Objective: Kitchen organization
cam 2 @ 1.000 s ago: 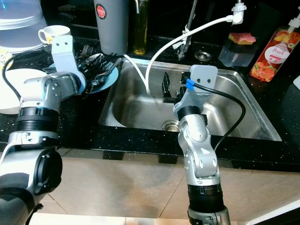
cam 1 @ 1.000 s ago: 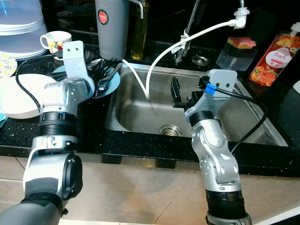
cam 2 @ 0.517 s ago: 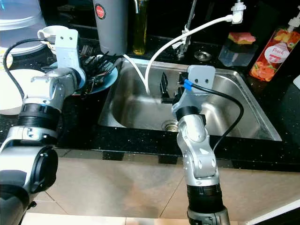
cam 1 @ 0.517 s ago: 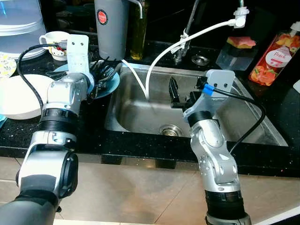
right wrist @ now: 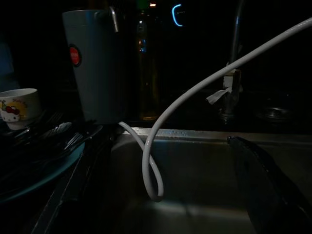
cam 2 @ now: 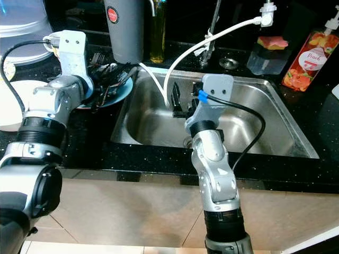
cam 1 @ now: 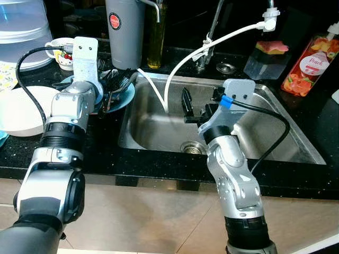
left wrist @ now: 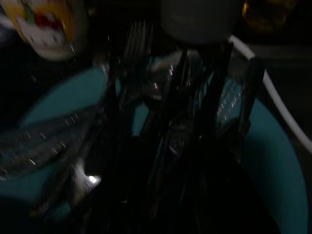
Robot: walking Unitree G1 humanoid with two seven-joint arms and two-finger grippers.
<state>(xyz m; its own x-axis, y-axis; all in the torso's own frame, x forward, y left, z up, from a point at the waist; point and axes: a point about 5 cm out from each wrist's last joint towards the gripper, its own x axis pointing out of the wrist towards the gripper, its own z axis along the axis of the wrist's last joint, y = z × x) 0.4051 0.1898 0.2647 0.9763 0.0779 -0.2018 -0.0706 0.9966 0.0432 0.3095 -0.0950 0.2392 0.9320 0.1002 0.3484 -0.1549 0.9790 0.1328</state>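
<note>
A blue plate (cam 1: pixel 124 98) on the black counter left of the sink holds a pile of several forks and spoons (cam 1: pixel 114 79). My left gripper (cam 1: pixel 108 88) is down among that cutlery; in the dark left wrist view the cutlery (left wrist: pixel 161 97) and plate (left wrist: pixel 273 161) are close in front, and the black fingers blend with the handles. My right gripper (cam 1: pixel 189 103) hangs open over the steel sink (cam 1: pixel 153 132), holding nothing. One of its fingers (right wrist: pixel 265 185) shows in the right wrist view, beside a white hose (right wrist: pixel 195 97).
A white hose (cam 1: pixel 175 69) loops from the tap into the sink. A grey tumbler (cam 1: pixel 126 32) and an oil bottle (cam 1: pixel 157 32) stand behind the plate. There is a cartoon mug (cam 1: pixel 62 50) and a white plate (cam 1: pixel 21 108) at left, and a peach bottle (cam 1: pixel 312 61) and sponge tub (cam 1: pixel 270 53) at right.
My left gripper has risen a little and turned, staying at the cutlery on the blue plate. My right gripper has shifted left over the sink.
</note>
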